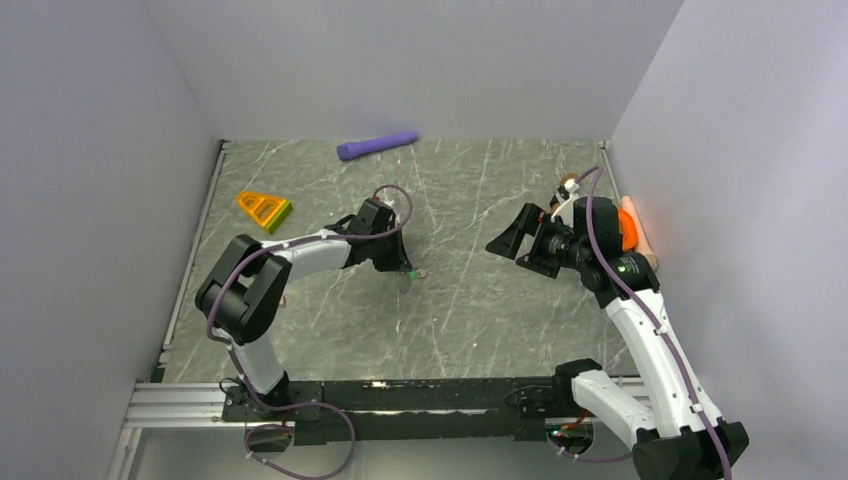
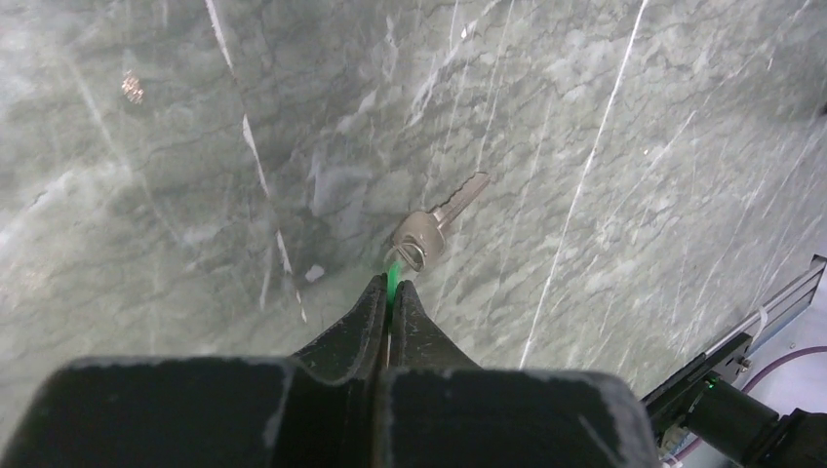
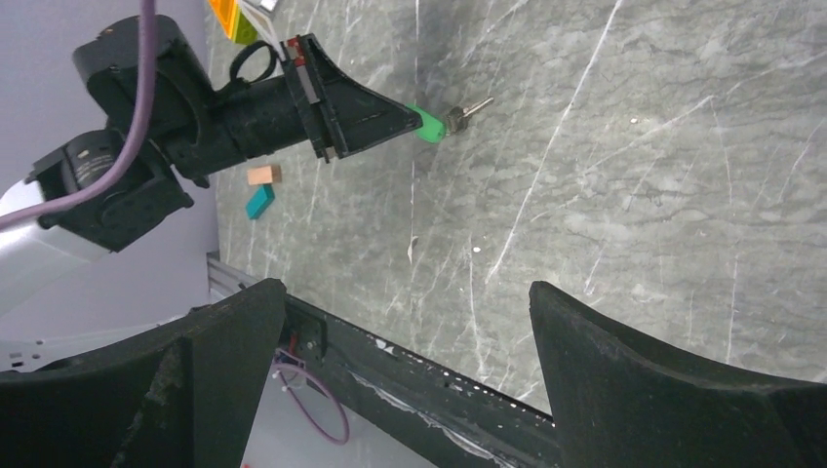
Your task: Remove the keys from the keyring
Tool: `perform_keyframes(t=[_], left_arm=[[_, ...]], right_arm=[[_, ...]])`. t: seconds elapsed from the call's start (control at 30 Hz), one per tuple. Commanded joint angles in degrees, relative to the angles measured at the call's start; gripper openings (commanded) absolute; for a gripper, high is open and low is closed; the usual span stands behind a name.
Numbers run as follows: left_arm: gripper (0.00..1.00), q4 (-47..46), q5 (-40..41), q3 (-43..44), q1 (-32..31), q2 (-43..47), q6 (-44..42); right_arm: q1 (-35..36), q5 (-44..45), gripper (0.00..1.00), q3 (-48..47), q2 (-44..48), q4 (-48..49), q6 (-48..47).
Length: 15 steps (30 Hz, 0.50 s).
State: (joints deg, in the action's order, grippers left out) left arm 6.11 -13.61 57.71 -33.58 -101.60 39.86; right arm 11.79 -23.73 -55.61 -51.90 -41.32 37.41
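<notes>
Left gripper (image 2: 390, 292) is squeezing shut on a green tag (image 2: 392, 274). Just beyond, ring (image 2: 411, 256) and key (image 2: 441, 216) are lying on the table (image 2: 634, 195). Farther off, right gripper (image 3: 405, 292) is hanging open. Held only by its tip, the tag risks slipping free.

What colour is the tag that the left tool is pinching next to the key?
The tag is bright green, clearest in the right wrist view.
</notes>
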Motion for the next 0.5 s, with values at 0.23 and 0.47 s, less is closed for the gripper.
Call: perform_keyframes(t=[0.23,0.47], left_arm=[[0.0,12.55,3.98,7.79,-2.27,19.22,-6.01],[0.0,23.96,1.49,20.43,-4.17,26.34,-13.49]], right_arm=[[0.14,-7.06,1.0,-5.12,2.42,1.01,-1.83],[0.16,-17.32,1.0,-9.15,3.88,10.83,1.55]])
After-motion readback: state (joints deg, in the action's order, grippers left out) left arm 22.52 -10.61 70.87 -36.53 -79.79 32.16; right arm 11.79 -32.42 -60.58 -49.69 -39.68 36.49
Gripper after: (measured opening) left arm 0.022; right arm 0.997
